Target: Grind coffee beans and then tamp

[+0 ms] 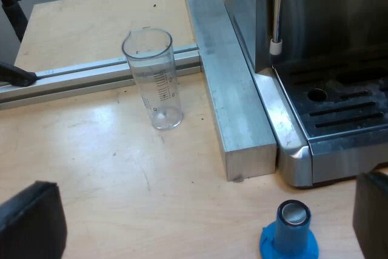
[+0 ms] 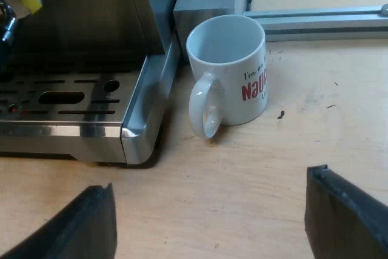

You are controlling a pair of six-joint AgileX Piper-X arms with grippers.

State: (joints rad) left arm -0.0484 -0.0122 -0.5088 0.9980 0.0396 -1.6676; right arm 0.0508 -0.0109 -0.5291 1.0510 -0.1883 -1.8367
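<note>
A blue tamper [image 1: 289, 232] stands on the wooden table close to the corner of the espresso machine's drip tray [image 1: 348, 113]. My left gripper [image 1: 200, 222] hangs open above the table, and the tamper sits between its two black fingers [image 1: 30, 219], nearer one of them. A clear measuring glass [image 1: 154, 80] stands upright and empty beside the grey metal bar [image 1: 227, 83]. A white mug [image 2: 230, 71] with red lettering stands empty by the machine's other corner [image 2: 136, 128]. My right gripper [image 2: 209, 213] is open over bare table short of the mug, with nothing between its fingers.
The grey metal bar runs along the machine's side, and an aluminium rail [image 1: 79, 77] crosses the table behind the measuring glass. A steam wand [image 1: 276, 22] hangs over the drip tray. Another rail [image 2: 321, 19] lies beyond the mug.
</note>
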